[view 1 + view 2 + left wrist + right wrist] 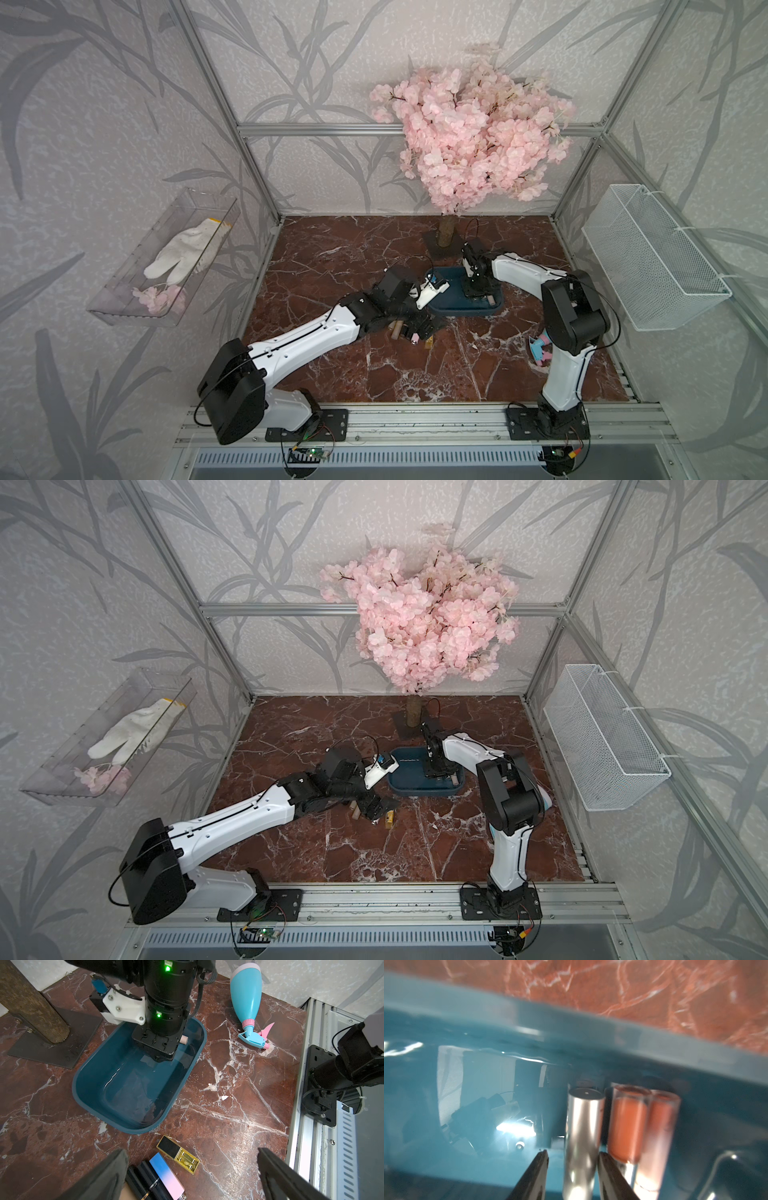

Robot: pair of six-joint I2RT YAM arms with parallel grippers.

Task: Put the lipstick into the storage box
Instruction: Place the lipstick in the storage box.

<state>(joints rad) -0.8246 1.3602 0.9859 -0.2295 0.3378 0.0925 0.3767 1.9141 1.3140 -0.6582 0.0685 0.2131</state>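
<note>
The dark teal storage box [469,311] [419,794] [87,1103] sits mid-table in both top views. My right gripper [478,291] [573,1154] reaches down inside it. Its jaws stand a little apart around a silver lipstick [583,1126] lying on the box floor, with a clear gap at one finger. An orange-red lipstick in a clear tube [629,1122] lies beside it. My left gripper [415,332] [192,1152] hangs wide open over lipsticks on the marble: a gold-and-black one [177,1154], a blue-to-pink one [166,1174] and a black one [145,1180].
A blue spray bottle [247,995] [538,347] lies near the right arm's base. The blossom tree's trunk and plate [446,237] stand just behind the box. A white wire basket [656,257] hangs on the right wall, a clear bin [162,262] with a glove on the left.
</note>
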